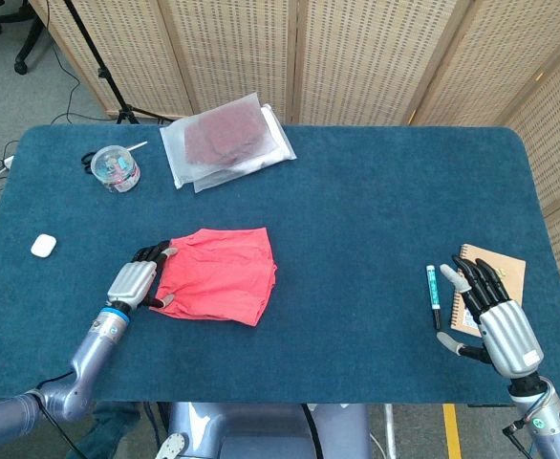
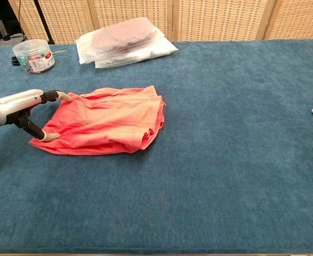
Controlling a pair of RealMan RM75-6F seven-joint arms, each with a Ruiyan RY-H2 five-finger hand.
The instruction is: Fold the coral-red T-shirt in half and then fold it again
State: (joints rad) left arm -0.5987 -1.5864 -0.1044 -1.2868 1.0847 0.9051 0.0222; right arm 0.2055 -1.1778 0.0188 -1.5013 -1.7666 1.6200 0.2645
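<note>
chest view: the left hand [image 2: 25, 109] pinches the left edge of the coral-red t-shirt [image 2: 106, 120], which lies folded small on the table [image 2: 226, 160], left of centre. the right hand [image 1: 495, 316] rests open, far right. folding looks nearly finished; next calls for letting go and flattening.

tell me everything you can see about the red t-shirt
The coral-red T-shirt is a soft, thin-looking fabric lying folded into a rough rectangle of stacked layers on the blue table, left of centre. Its surface is wrinkled, and the layered edges on its right side are uneven and slightly splayed. The left hand touches its left edge, fingertips resting on the cloth at the near and far corners. Nothing else touches it; the bagged garment lies apart behind it.
</note>
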